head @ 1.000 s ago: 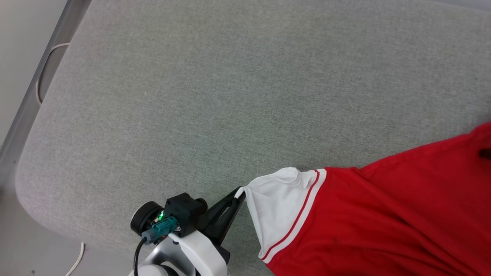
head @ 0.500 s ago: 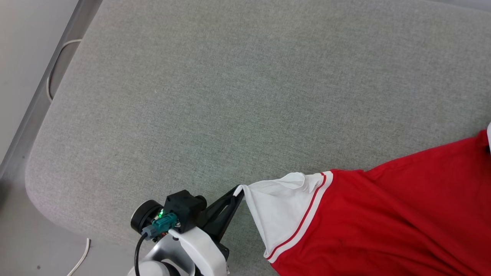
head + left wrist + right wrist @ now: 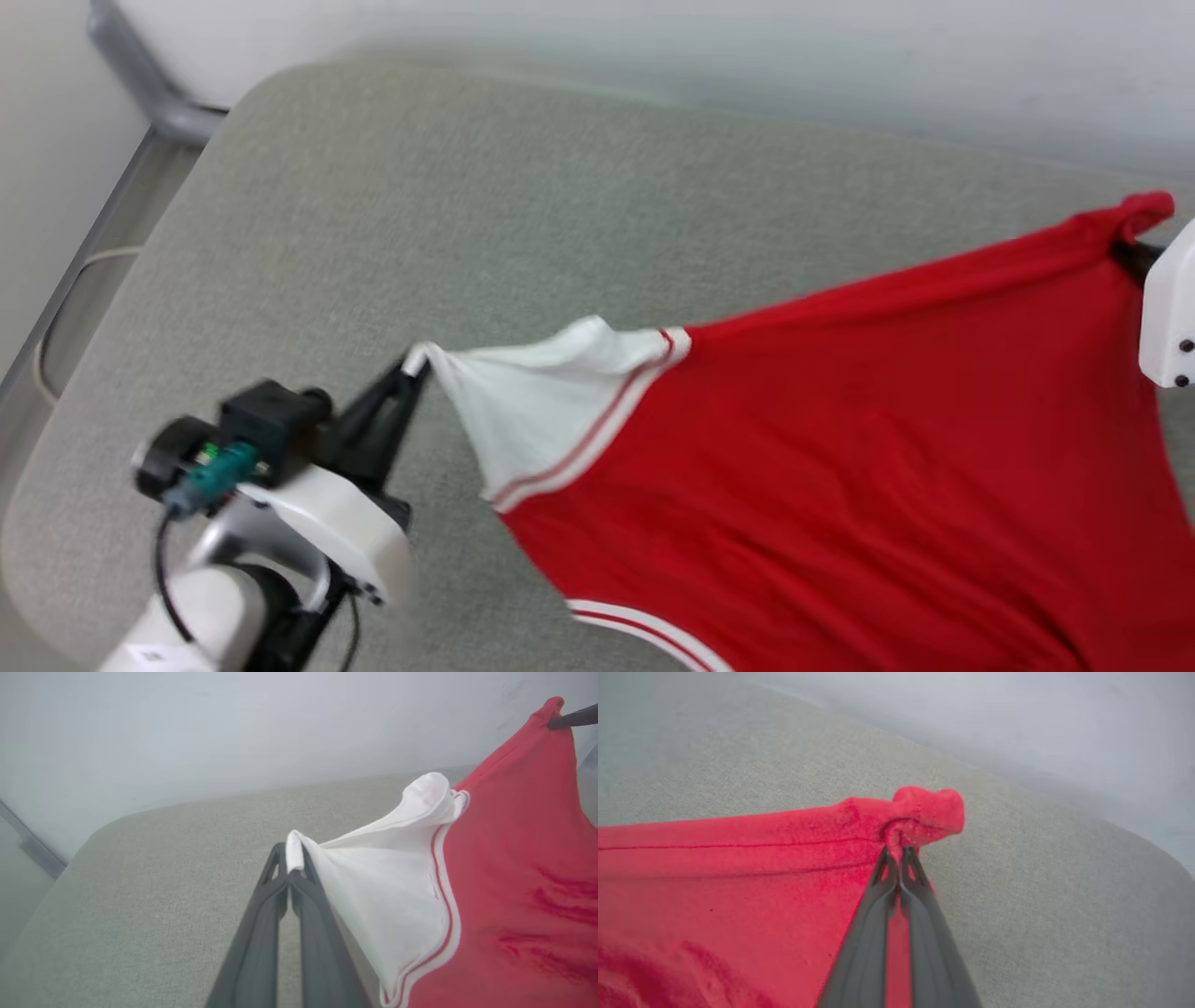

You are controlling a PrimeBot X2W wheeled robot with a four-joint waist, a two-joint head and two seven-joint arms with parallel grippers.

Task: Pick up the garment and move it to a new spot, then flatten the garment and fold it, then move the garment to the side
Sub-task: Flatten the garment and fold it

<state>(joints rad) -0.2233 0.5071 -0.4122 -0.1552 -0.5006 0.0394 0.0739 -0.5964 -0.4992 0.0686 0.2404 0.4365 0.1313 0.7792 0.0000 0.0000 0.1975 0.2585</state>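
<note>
In the head view, the red jersey shirt with a white short sleeve (image 3: 840, 448) is stretched over the grey cloth-covered worktop (image 3: 373, 215), between the left fingers (image 3: 411, 366) at nine o'clock and the right fingers (image 3: 1130, 254) at two o'clock. In the left wrist view, the left fingers (image 3: 289, 882) are pinched shut on the white sleeve tip. In the right wrist view, the right fingers (image 3: 899, 868) are shut on a bunched red corner; the shirt looks light and floppy, so corners hold best.

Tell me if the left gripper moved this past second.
Yes. The camera swung too, but the left gripper, holding the garment by its sleeve, is now nearer the left edge of the grey cushion.
</note>
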